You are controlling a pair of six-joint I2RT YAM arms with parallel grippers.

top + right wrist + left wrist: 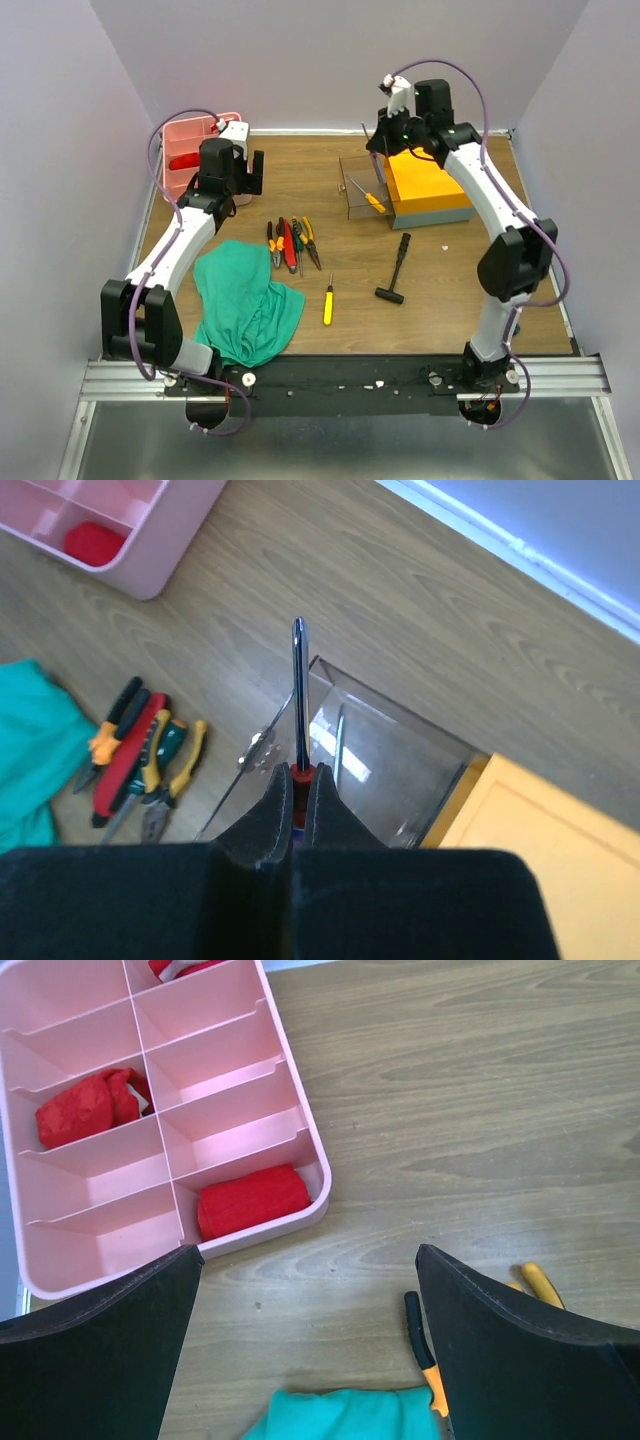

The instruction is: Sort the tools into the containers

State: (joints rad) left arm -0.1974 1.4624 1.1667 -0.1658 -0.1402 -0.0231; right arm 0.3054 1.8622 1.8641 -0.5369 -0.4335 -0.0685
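Right gripper (pixel 298 776) hides the screwdriver (pixel 298 690) handle (a red sliver shows).

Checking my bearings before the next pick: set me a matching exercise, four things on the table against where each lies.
Things:
1. hammer
2. pliers
3. cloth
4. tray

Places:
A. far-left corner
B. near left, crumpled
C. mid-table, bunched together
D. alone, just on the near side of the toolbox

Pairs: 1-D, 2-C, 3-B, 4-A
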